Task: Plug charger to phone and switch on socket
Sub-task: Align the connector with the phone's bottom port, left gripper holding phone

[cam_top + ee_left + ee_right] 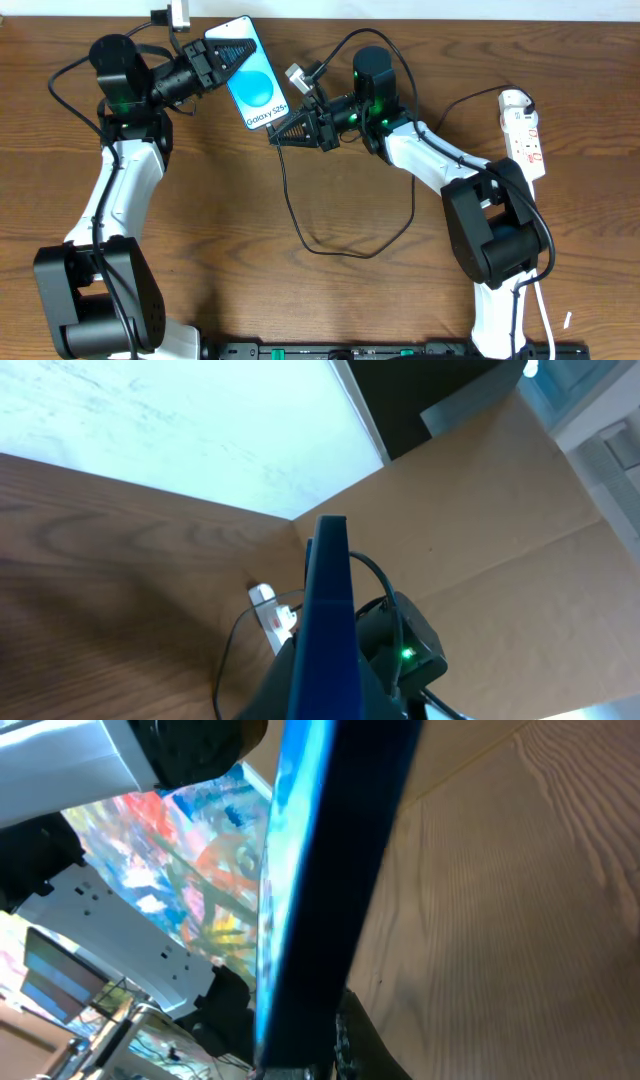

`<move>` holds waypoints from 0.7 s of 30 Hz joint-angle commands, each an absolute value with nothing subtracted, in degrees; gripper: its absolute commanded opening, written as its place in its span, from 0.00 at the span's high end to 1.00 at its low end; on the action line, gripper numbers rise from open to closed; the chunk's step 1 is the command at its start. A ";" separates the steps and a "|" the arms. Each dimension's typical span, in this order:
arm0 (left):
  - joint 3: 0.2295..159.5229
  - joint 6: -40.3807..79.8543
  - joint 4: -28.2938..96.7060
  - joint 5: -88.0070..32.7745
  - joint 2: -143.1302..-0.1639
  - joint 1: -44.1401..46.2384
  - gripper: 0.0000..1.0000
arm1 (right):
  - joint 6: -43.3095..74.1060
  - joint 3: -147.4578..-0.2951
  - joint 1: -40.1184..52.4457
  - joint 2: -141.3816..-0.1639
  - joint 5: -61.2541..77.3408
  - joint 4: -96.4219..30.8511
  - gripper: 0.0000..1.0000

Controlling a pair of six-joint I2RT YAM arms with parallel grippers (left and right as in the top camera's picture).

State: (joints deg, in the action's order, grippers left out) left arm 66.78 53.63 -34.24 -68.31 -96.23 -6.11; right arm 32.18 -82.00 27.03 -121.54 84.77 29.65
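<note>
**Phone gripped at the far edge, plug end out of sight**

Phone is held near the far edge of the table, screen up to the overhead camera. Its long axis runs diagonally from far-left to near-right, and the "Galaxy S25" text is at the nearer end. The left gripper is clamped on its far-left part. In my left wrist view the phone shows edge-on as a blue slab rising from between the fingers. It is lifted off the wood.

The right gripper is just at the phone's near-right end, pointing left. Its fingers look drawn together on the end of the charger, whose black cable drops toward me and loops round to the right. The connector tip is hidden under the fingers, and I cannot see whether it meets the phone. The right wrist view gives me the phone's dark edge, blurred and crossing the middle of the frame (no fingers visible).

The socket lies well apart at the right edge, its long axis running far to near. Its switches are too small to read.
</note>
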 commanded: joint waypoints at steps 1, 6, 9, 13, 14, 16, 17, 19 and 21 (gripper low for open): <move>67.64 53.93 -36.05 -67.85 -95.15 -6.09 0.93 | 33.87 -82.43 27.51 -121.84 84.58 29.80 0.99; 67.64 53.93 -37.45 -67.85 -95.15 -6.42 0.92 | 33.85 -82.43 27.51 -121.84 84.60 29.82 0.99; 67.64 53.93 -37.43 -67.90 -95.15 -7.09 0.93 | 33.80 -82.43 27.53 -121.84 85.12 29.87 0.99; 67.64 53.95 -37.41 -67.92 -95.15 -8.16 0.93 | 33.58 -82.43 27.53 -121.84 86.13 30.09 0.99; 67.64 54.00 -37.39 -67.94 -95.15 -8.45 0.93 | 33.61 -82.43 27.53 -121.84 86.13 30.06 0.99; 67.64 54.37 -37.41 -68.16 -95.15 -8.62 0.92 | 33.58 -82.43 27.53 -121.84 86.11 30.06 0.99; 67.64 54.35 -37.41 -68.38 -95.15 -8.62 0.92 | 33.58 -82.43 27.53 -121.84 86.11 30.09 0.99; 67.64 54.30 -37.41 -68.51 -95.15 -8.62 0.93 | 33.61 -82.43 27.53 -121.84 86.89 30.65 0.99; 67.64 54.26 -37.41 -68.36 -95.15 -8.62 0.92 | 33.61 -82.43 27.55 -121.84 88.16 31.00 0.99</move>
